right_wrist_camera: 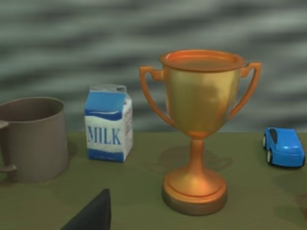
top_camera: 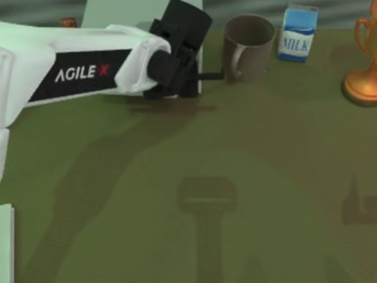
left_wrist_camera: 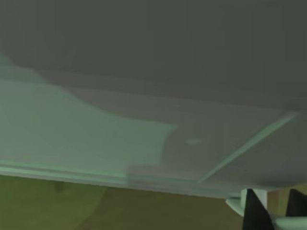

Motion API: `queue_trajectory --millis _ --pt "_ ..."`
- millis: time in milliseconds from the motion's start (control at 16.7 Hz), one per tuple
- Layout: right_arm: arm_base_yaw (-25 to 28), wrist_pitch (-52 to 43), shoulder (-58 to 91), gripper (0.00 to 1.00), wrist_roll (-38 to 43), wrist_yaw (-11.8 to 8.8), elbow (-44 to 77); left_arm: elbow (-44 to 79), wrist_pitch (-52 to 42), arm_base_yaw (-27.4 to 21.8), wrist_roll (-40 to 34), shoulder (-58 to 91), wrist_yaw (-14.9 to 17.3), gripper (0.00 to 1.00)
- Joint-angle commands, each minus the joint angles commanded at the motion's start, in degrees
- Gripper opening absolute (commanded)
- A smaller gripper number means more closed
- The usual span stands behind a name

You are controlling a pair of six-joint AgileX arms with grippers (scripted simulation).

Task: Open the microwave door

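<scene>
Standing at the far edge of the surface (top_camera: 177, 194), toward its left, the microwave (top_camera: 112, 13) shows only a pale green slice in the top view, most of it hidden behind my left arm. Its door (left_wrist_camera: 86, 129) fills the left wrist view as a pale green and grey panel seen from very close. The left claw (top_camera: 184, 71) sits right against the microwave's front edge; I cannot tell how far apart its fingers are or whether they grip anything. Just right of it stands a brown mug (top_camera: 248, 47), then a milk carton (top_camera: 297, 32), then a gold trophy (top_camera: 364, 56) near the right edge. The right wrist view adds a blue toy car (right_wrist_camera: 283, 146) beside the trophy. Only one dark finger of my right claw is in sight.
</scene>
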Motion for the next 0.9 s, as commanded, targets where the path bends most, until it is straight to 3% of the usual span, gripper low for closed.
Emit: queue_trajectory --millis 900 --pt "0.00 0.00 0.00 1.00 0.00 0.00 0.00 -3.04 2.05 0.58 2.54 -2.19 1.41 0.00"
